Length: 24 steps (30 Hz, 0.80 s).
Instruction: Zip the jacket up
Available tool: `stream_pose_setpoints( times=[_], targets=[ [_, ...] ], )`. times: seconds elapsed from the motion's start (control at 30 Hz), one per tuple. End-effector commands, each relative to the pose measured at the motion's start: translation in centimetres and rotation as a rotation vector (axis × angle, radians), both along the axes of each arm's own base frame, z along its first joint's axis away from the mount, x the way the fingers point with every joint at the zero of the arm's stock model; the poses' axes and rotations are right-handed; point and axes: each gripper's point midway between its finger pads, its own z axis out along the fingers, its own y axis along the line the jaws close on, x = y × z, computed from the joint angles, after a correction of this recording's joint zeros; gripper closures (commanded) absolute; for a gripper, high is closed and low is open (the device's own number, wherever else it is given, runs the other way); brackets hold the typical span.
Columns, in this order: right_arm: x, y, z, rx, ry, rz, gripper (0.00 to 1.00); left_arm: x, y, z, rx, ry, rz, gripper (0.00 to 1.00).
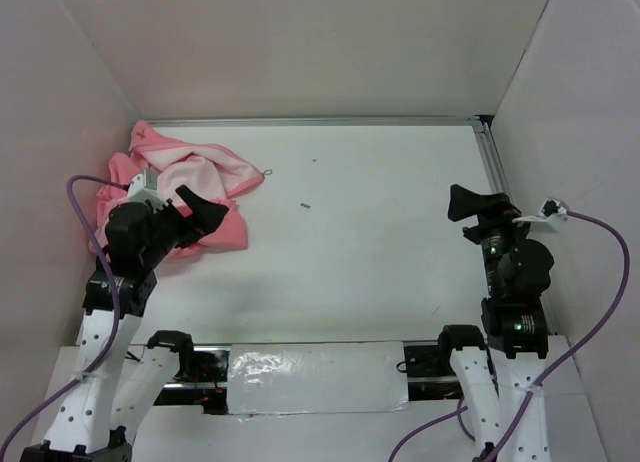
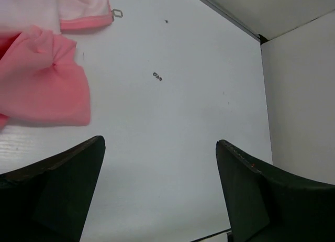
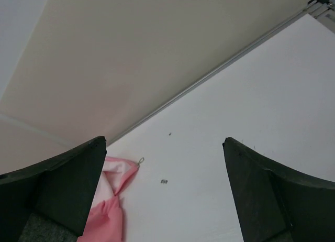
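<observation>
Jacket: we are seeing the salmon-pink fleece jacket lying crumpled in the desk's far left corner. Its paler lining is turned up on top, and a salmon fold is spreading toward the desk's near edge.
Jacket, wrist views: the left camera is showing the jacket bunched at the upper left. The right camera is catching it far across the desk.
Zipper: the folds are hiding it, so we cannot tell whether it is zipped.
Ring: a small metal ring is lying on the desk at the jacket corner that points toward the desk's middle.
Left pincer: the left pincer is hanging over the jacket's near part at the desk's left side. Its fingers are spread wide and gripping nothing. Its own camera is showing bare desk between them.
Right pincer: the right pincer is hovering over the desk's right side, well apart from the jacket. It is also fully spread and holding nothing.
Speck: a small dark speck is sitting near the desk's middle.
Cables: purple cables are looping from the arms at the desk's left and right sides.
Panels: white panels are standing around the desk's left, far and right sides.
</observation>
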Motion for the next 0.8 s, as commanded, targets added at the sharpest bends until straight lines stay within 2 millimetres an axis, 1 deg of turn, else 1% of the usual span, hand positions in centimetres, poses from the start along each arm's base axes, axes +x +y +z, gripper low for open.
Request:
stream_pose_setpoints(
  times=[0.0, 0.03, 0.07, 0.1, 0.13, 0.17, 0.2, 0.23, 0.27, 0.3, 0.33, 0.37, 0.4, 0.43, 0.47, 0.5, 0.53, 0.57, 0.6, 0.63, 0.67, 0.7, 0.73, 0.77],
  targets=[
    [-0.4, 2.0, 2.4, -0.076, -0.053, 0.116, 0.00, 0.3, 0.5, 0.0, -0.040, 0.071, 0.066, 0.01],
    [-0.3, 1.9, 2.1, -0.093, -0.032, 0.114, 0.00, 0.6, 1.1, 0.3, -0.041, 0.082, 0.108, 0.01],
    [0.0, 1.8, 1.6, -0.160, 0.019, 0.120, 0.00, 0.7, 1.4, 0.2, -0.054, 0.144, 0.143, 0.01],
    [0.1, 1.5, 1.5, -0.165, 0.053, 0.107, 0.00, 0.7, 1.4, -1.1, -0.052, 0.208, 0.149, 0.01],
    [0.4, 1.0, 1.1, -0.148, 0.097, 0.082, 0.00, 0.8, 1.6, 0.2, -0.058, 0.207, 0.162, 0.01],
    [0.8, 0.4, 1.6, -0.129, 0.122, 0.047, 0.00, 0.9, 1.7, 0.1, -0.054, 0.234, 0.170, 0.01],
    [1.0, 0.2, 1.3, -0.122, 0.144, 0.034, 0.00, 1.3, 1.7, -0.7, -0.042, 0.281, 0.175, 0.01],
    [1.1, 0.5, 1.5, -0.133, 0.137, 0.054, 0.00, 1.7, 1.9, -0.1, -0.039, 0.274, 0.181, 0.01],
    [1.4, 0.7, 1.2, -0.142, 0.135, 0.067, 0.00, 2.0, 2.0, -0.2, -0.029, 0.284, 0.180, 0.01],
    [1.2, 1.7, 2.1, -0.149, 0.087, 0.120, 0.00, 2.7, 2.1, -1.0, -0.026, 0.314, 0.189, 0.01],
    [1.3, 1.9, 2.3, -0.144, 0.065, 0.128, 0.00, 3.1, 2.8, -1.4, -0.026, 0.334, 0.217, 0.01],
    [1.5, 2.2, 1.1, -0.149, 0.069, 0.152, 0.00, 3.9, 3.3, -2.7, -0.024, 0.384, 0.242, 0.01],
    [1.3, 2.5, 2.3, -0.161, -0.009, 0.159, 0.00, 4.2, 4.0, -3.6, -0.027, 0.422, 0.273, 0.01],
    [1.4, 2.9, 2.2, -0.160, -0.026, 0.181, 0.00, 4.6, 5.8, -4.4, -0.044, 0.464, 0.343, 0.01],
    [1.5, 2.8, 1.7, -0.157, -0.023, 0.177, 0.00, 5.2, 6.4, -6.3, -0.055, 0.546, 0.369, 0.01],
    [1.9, 2.7, 1.2, -0.153, 0.000, 0.173, 0.00, 5.5, 7.1, -7.2, -0.069, 0.586, 0.377, 0.01],
    [2.2, 2.3, 0.8, -0.155, 0.028, 0.153, 0.00, 5.9, 8.3, -7.6, -0.088, 0.610, 0.406, 0.01],
    [2.2, 2.1, 0.5, -0.160, 0.065, 0.145, 0.00, 6.6, 8.8, -9.4, -0.096, 0.676, 0.406, 0.01],
    [2.8, 1.9, -0.2, -0.162, 0.107, 0.142, 0.00, 7.0, 9.8, -9.9, -0.111, 0.696, 0.439, 0.01],
    [2.9, 2.1, -0.2, -0.173, 0.119, 0.154, 0.00, 7.6, 10.5, -10.6, -0.116, 0.710, 0.466, 0.01],
    [3.1, 2.2, -0.6, -0.174, 0.138, 0.162, 0.00, 8.2, 11.1, -12.2, -0.118, 0.753, 0.483, 0.01],
    [3.4, 2.3, -1.0, -0.175, 0.148, 0.175, 0.00, 8.9, 12.0, -12.7, -0.130, 0.759, 0.506, 0.01],
    [3.8, 2.5, -2.0, -0.172, 0.171, 0.186, 0.00, 9.5, 12.3, -13.1, -0.138, 0.768, 0.504, 0.01],
    [4.0, 2.4, -2.2, -0.177, 0.173, 0.184, 0.00, 9.9, 12.5, -15.0, -0.150, 0.835, 0.515, 0.01]
  ],
)
